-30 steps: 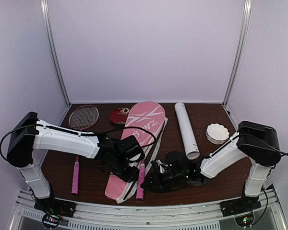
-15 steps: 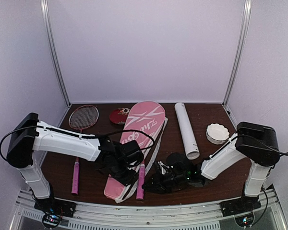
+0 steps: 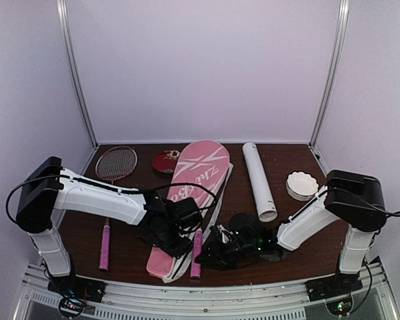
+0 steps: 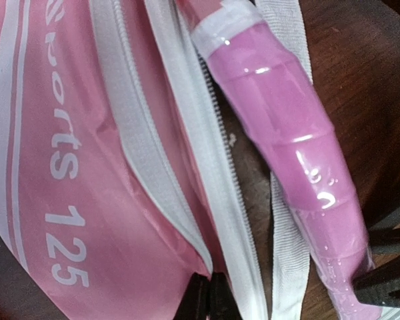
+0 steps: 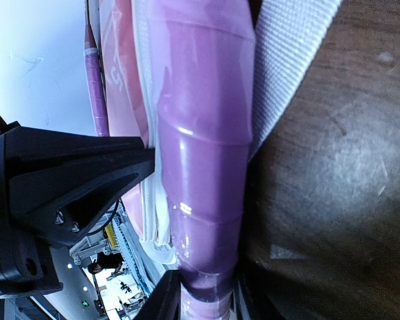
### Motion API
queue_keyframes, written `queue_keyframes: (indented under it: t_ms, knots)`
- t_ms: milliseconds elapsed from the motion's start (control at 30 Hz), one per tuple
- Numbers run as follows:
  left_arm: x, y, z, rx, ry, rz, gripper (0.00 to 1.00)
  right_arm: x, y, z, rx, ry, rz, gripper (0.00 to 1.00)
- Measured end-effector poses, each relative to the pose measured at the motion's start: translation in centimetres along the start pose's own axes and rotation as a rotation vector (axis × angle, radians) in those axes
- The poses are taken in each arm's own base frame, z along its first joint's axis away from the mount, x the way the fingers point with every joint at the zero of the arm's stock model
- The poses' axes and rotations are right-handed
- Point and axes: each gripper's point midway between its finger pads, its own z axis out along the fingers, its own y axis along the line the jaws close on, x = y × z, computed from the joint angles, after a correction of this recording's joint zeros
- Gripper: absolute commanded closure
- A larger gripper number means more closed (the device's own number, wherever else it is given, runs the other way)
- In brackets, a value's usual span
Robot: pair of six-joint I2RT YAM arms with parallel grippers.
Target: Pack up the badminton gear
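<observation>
The right gripper lies low over the near middle of the dark brown wooden table. Its jaws are closed partway onto the butt end of a thin racket with a pink handle; in the right wrist view a dark finger stands on each side of the glossy wrapped grip and touches it. Just left of it, the left gripper has its jaws fully together at the white zipper edge of the pink racket-shaped fabric bag; whether any fabric is pinched between the tips cannot be told. The bag lies along the middle of the table, wide end far and narrow end near, with its zipper parted along the right side. The held racket's handle sticks out at the near end next to that zipper, beside a white webbing strap, and its head is hidden. A second thin racket, also pink-handled, lies flat at the left of the table with its head far, well apart from both grippers. A long white tube lies right of the bag, running near to far. Further right sits a white bowl, seen from above as one scalloped round shape. A small dark red round dish lies at the far side, just left of the bag's wide end.
</observation>
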Motion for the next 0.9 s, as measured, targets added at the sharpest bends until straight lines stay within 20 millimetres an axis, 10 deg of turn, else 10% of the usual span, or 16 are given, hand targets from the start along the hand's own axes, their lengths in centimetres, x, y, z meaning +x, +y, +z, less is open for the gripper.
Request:
queue_keyframes:
  t_ms: [900]
  knots:
    - [-1.5,-3.4,-4.7,0.308,-0.187,-0.026,1.0,-1.0,2.9,1.4,-0.079,-0.031,-0.024,1.0]
